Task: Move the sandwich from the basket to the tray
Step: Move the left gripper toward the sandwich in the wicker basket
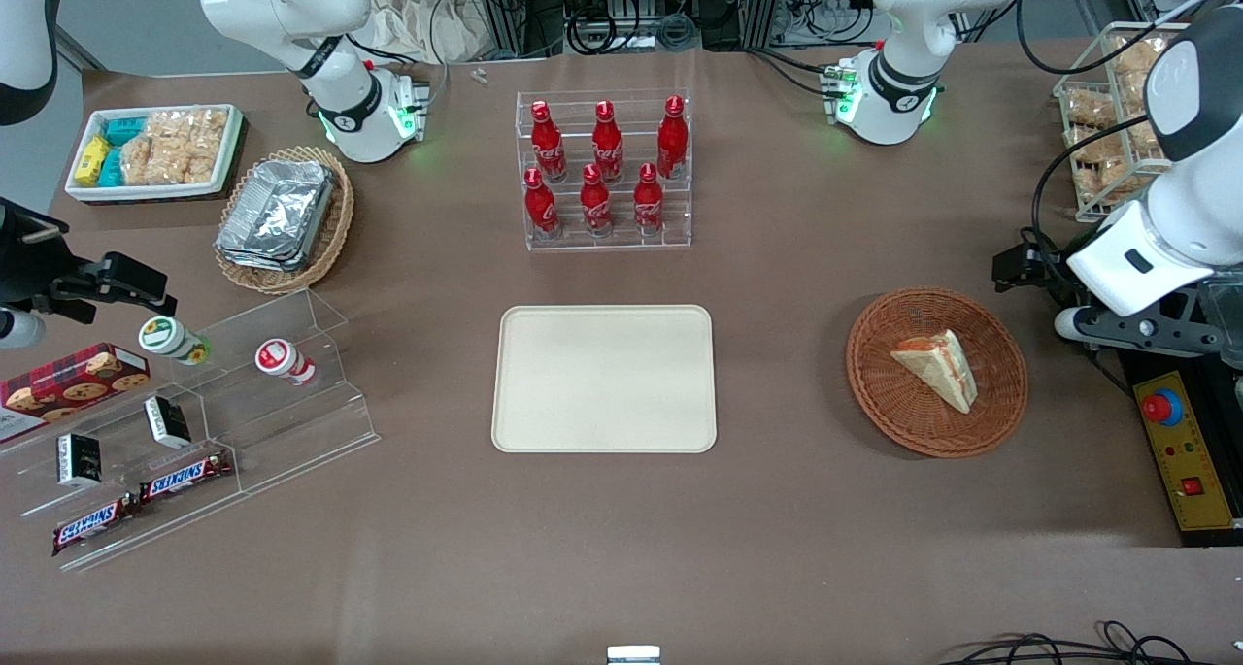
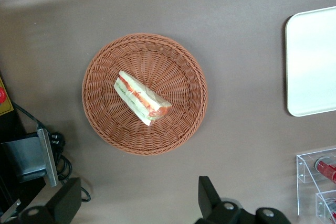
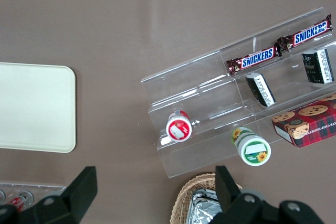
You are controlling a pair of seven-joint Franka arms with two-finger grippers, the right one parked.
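Observation:
The sandwich (image 1: 937, 366) (image 2: 142, 98), a pale bread wedge with red-orange and green filling, lies in the round reddish-brown wicker basket (image 1: 874, 393) (image 2: 105, 119). The cream tray (image 1: 602, 379) (image 2: 315, 61) (image 3: 31, 106) rests flat mid-table with nothing on it, a short way from the basket toward the parked arm's end. My gripper (image 1: 1027, 265) (image 2: 139, 200) hangs high above the table just off the basket's rim, toward the working arm's end. It is open, with only bare table between its fingers.
A clear rack of red bottles (image 1: 607, 175) (image 2: 320, 182) stands farther from the front camera than the tray. A yellow emergency-stop box (image 1: 1180, 451) and cables lie beside the basket. A stepped acrylic shelf (image 1: 194, 422), foil-container basket (image 1: 282, 218) and snack bin (image 1: 155, 150) sit at the parked arm's end.

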